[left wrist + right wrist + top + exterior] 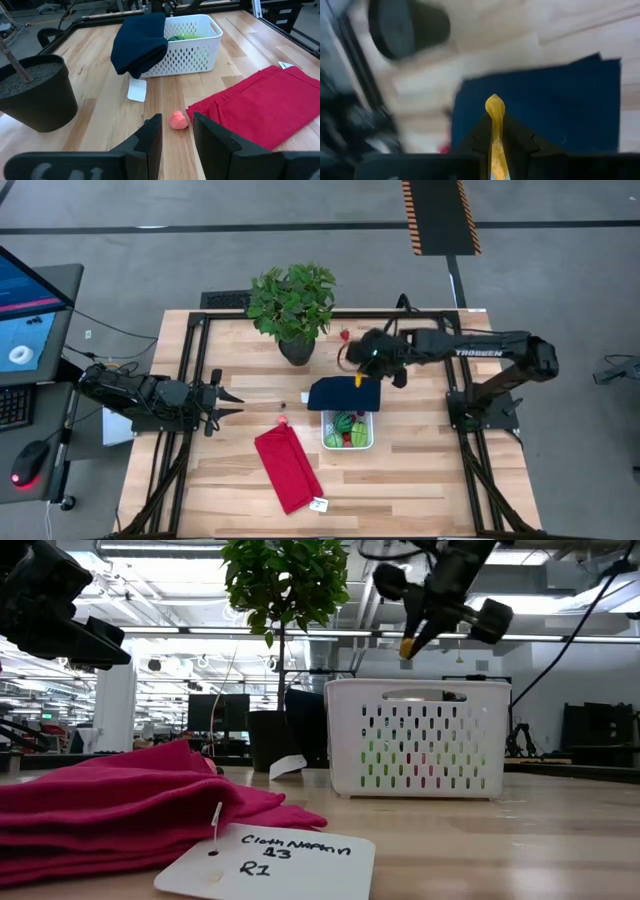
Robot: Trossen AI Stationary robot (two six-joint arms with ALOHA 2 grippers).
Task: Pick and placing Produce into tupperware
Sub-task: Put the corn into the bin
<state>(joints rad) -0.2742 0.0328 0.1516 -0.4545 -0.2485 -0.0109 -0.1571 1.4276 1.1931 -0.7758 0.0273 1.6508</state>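
Note:
The white perforated tupperware [348, 442] stands mid-table with green and red produce [345, 423] inside. A dark navy cover [345, 393] drapes over its far edge. My right gripper [362, 372] hangs above that cover, shut on an orange-yellow elongated piece [494, 107]. A small pink fruit [178, 120] lies on the table between the tupperware and my left gripper [176, 119], just beyond the fingertips. My left gripper [232, 402] waits open at the table's left, nothing between its fingers. My right gripper pinches the orange-yellow piece between its two fingers; one rounded end [494, 106] sticks out past the fingertips. The fingers slant down from the table's right and lie along the piece. The piece hangs in the air, clear of the navy cover [560, 110] and the tupperware [420, 740].
A leafy plant in a dark pot [292, 305] stands at the far side, with a small red piece [345, 336] on the table beside it. A red folded cloth [288, 468] with a white label [265, 860] lies near the front. Bare wood lies right of the tupperware.

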